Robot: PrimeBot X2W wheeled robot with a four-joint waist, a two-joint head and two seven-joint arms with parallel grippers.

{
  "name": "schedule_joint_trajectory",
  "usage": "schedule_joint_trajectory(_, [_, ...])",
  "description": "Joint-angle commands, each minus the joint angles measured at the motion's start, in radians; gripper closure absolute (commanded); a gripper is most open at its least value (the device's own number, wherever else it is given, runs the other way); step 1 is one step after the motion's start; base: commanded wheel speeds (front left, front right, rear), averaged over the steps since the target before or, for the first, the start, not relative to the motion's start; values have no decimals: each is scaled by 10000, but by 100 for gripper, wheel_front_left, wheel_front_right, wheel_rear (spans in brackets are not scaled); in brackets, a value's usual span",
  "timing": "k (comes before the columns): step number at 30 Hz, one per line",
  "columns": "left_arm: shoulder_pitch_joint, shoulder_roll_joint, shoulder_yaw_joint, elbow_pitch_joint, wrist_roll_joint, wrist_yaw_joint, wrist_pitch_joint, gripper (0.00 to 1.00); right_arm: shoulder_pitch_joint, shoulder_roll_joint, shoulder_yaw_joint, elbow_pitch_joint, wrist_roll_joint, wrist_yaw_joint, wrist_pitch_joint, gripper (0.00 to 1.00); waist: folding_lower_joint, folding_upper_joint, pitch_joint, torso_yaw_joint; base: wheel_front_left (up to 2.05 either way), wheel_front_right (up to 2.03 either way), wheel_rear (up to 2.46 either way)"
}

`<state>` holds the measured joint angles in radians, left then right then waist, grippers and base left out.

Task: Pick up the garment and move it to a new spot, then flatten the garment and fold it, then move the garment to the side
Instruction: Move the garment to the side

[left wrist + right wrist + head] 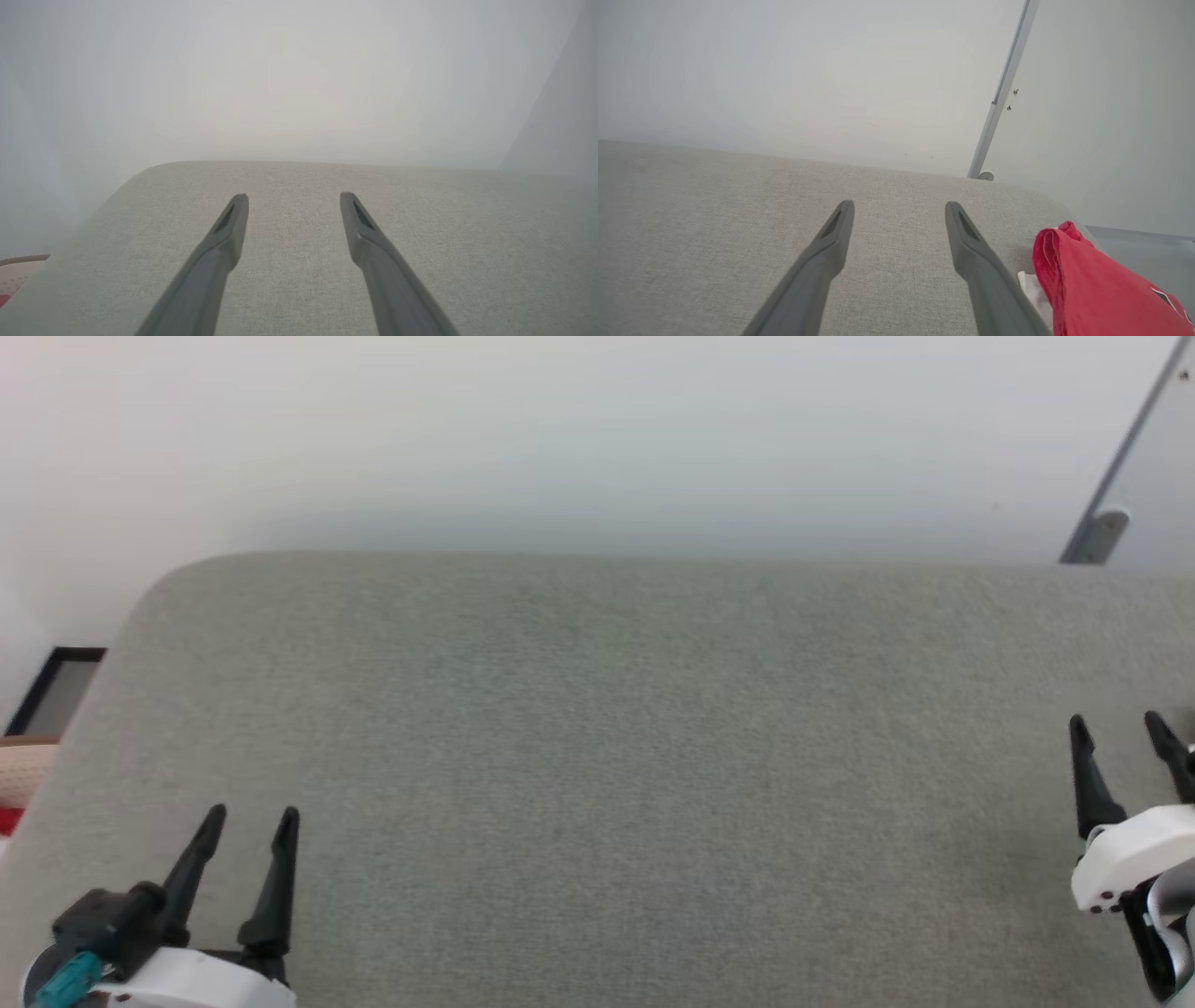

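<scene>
The garment (1092, 289), a red jersey with a bit of white lining and a black-and-white mark, lies bunched at the lower right of the right wrist view, just right of my right gripper's (899, 204) fingers and apart from them. That gripper (1117, 721) stands open at the right edge of the head view, over grey fabric. My left gripper (252, 814) stands open at the lower left, nothing between its fingers. The left wrist view has the same gripper (294, 196) over bare grey fabric.
The grey fabric surface (597, 756) has a rounded far-left corner and ends at a white wall. A beige basket with something red (19, 784) peeks past the left edge. A metal bar (1120, 467) slants down the wall at the far right.
</scene>
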<state>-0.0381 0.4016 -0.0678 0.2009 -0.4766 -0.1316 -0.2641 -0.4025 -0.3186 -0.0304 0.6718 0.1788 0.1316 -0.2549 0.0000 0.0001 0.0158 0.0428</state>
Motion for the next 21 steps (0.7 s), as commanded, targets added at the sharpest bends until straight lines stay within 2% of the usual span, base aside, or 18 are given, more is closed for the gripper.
schedule_joint_trajectory(1, [141,20,96,-17,93,20,10,0,207,60,32,-150,54,-21,-38,0,0,-1,-435,446,0,0,0])
schedule_joint_trajectory(11, [624,54,737,2,422,20,10,0,1433,647,-31,-1086,65,-21,-100,0,0,-1,-769,783,0,0,0])
schedule_joint_trajectory(21, [972,110,841,165,314,20,10,0,2399,1223,33,-1847,-131,-21,-107,0,0,-1,-964,701,0,0,0])
